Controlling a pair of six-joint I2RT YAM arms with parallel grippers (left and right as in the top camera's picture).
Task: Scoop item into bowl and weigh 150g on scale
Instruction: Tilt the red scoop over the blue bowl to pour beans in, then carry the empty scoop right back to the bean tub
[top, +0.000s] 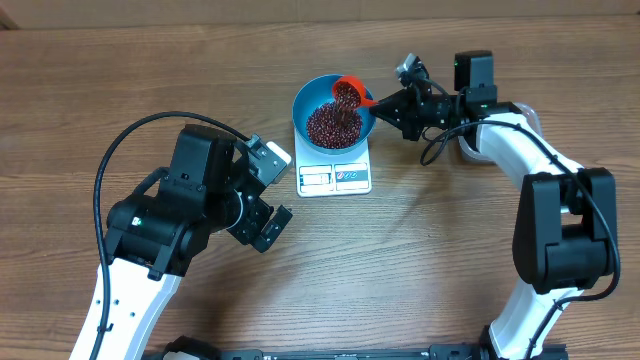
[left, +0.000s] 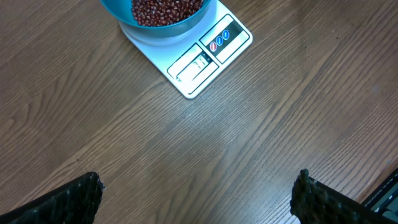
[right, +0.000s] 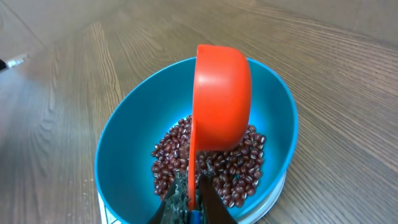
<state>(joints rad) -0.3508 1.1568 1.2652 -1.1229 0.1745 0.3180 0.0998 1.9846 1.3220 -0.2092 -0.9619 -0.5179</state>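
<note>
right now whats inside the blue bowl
Red-brown beans lie in the blue bowl, with the orange scoop tipped above them. The scoop hides some beans; the beans hide the bowl's bottom.

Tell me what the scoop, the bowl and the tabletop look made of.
Scoop: probably plastic, uniform orange-red, smooth with a soft sheen.
Bowl: likely plastic too, even bright blue, thin rim.
Tabletop: wood or wood-look laminate, brown grain lines; which is unclear.

The small flat white rectangular scale lies on the brown wooden table. The round deep blue bowl stands on its far part, holding the small dark red-brown beans. An orange plastic scoop tilts over them, its handle in the right gripper to the bowl's right. The left gripper hangs front-left of the scale, apart.
</note>
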